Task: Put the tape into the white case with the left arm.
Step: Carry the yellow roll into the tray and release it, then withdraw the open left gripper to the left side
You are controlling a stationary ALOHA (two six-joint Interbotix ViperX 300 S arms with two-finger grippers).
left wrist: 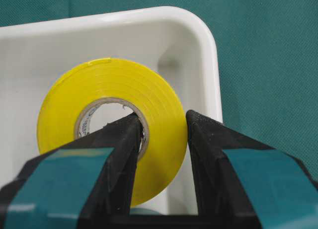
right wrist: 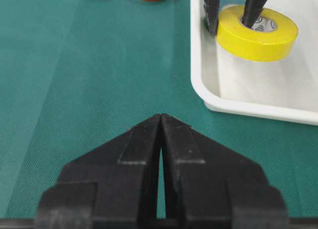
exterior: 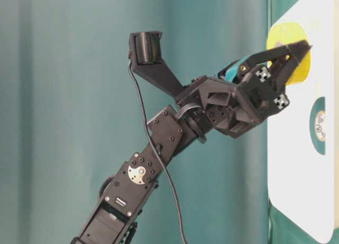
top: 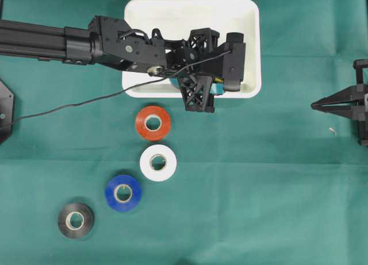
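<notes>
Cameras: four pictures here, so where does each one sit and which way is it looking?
Overhead: above the table, facing straight down on the white case, four loose tape rolls, the left arm and the right hand.
Table-level: low, viewing the left arm and yellow tape side-on.
Left wrist: on the left hand, looking past its fingers pinching the yellow roll's wall.
Right wrist: on the shut right hand, facing across the cloth toward the case.
Shared: both wrist views show the yellow tape in the case.
</notes>
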